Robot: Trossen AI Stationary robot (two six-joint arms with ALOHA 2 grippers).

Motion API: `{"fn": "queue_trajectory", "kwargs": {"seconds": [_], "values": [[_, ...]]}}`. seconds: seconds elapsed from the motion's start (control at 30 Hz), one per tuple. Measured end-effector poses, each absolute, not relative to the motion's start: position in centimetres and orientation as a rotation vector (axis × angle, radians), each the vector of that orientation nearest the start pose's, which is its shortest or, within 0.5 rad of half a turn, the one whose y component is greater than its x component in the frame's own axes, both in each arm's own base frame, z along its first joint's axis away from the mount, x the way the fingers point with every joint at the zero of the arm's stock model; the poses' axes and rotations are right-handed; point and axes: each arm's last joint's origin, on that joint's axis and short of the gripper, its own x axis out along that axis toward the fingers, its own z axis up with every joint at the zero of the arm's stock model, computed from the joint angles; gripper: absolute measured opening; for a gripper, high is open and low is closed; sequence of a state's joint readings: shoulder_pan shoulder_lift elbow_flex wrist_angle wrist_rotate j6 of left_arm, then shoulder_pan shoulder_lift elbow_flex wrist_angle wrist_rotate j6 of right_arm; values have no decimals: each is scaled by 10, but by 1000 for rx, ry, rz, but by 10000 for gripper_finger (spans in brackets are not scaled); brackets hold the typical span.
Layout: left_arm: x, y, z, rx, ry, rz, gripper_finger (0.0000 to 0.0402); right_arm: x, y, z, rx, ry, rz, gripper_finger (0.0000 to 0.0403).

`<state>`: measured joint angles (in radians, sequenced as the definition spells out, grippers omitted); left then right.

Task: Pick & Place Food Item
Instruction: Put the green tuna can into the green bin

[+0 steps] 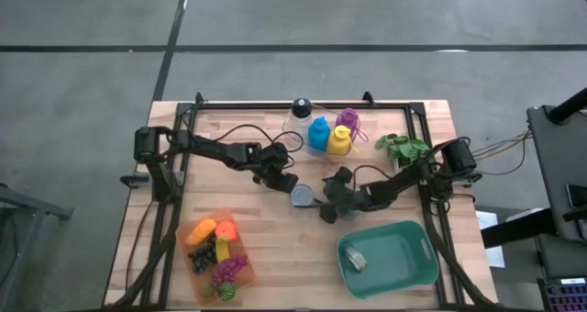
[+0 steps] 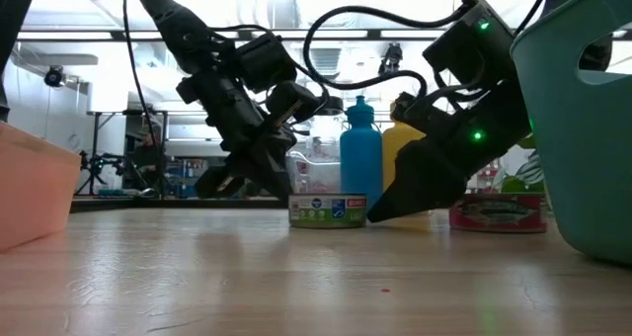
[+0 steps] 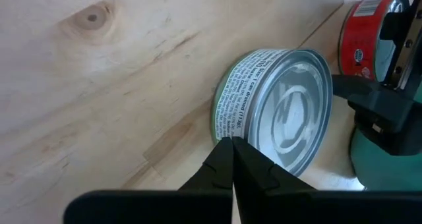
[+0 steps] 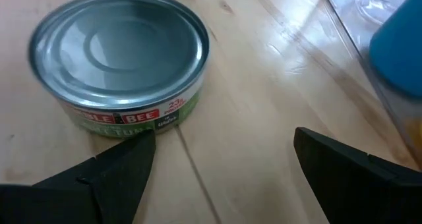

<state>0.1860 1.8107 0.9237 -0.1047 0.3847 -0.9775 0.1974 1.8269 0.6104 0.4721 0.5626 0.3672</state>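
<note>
A flat tuna can with a green label stands upright on its base on the wooden table, mid-table; it also shows in the low view. My left gripper is shut and comes slanting down at the can's left side. My right gripper is open and low on the can's right. One of its fingers is close by the can's lower wall, and the other stands over bare wood. Nothing lies between them. My left gripper has its shut fingertips against the can's side wall just below the lid's rim. The fingers slant down from the table's left and far side. The can stays flat on the table. My right gripper's one fingertip is right beside the can's right side; whether it touches, I cannot tell.
A teal bin at the near right holds a small round item. An orange tray of toy fruit is near left. Blue and yellow bottles, a clear container, a red can and greens stand behind.
</note>
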Motion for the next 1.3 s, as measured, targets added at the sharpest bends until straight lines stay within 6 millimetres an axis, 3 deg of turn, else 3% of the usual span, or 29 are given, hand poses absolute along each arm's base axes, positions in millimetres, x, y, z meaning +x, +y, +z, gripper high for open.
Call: {"fn": "queue_trajectory", "kwargs": {"seconds": [0.37, 0.97, 1.3], "values": [[332, 51, 129, -1174, 985, 305, 1, 296, 37, 88, 88, 656, -464, 358], [332, 52, 129, -1172, 984, 309, 1, 305, 38, 96, -330, 707, -358, 358], [332, 51, 129, -1190, 983, 318, 1, 308, 38, 98, -335, 705, -355, 358]]}}
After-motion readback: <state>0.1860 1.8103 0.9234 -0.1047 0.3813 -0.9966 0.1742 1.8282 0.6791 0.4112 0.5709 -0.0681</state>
